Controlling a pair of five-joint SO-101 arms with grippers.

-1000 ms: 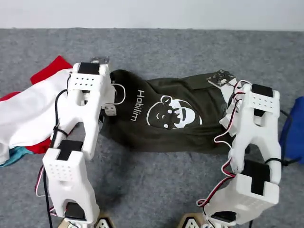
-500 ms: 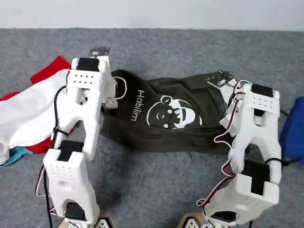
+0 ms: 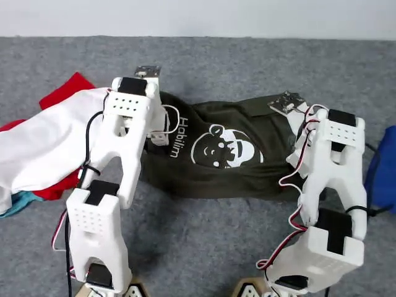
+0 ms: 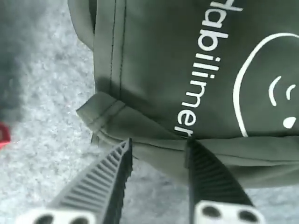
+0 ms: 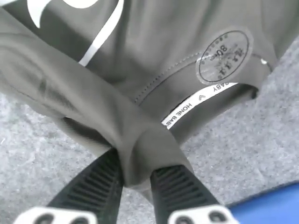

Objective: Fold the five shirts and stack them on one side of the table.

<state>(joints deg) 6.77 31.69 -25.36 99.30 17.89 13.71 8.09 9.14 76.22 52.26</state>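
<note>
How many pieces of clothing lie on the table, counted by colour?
dark green shirt: 1
white shirt: 1
red shirt: 1
teal garment, only an edge showing: 1
blue garment, only an edge showing: 1
Total: 5

A robotics lab is suggested by a grey felt-covered table [image 3: 210, 247], a bare white wall [image 3: 198, 15] and a white plastic arm [image 3: 328, 173].

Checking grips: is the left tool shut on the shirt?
No, the left tool is open, poised at the edge of the shirt.
</note>
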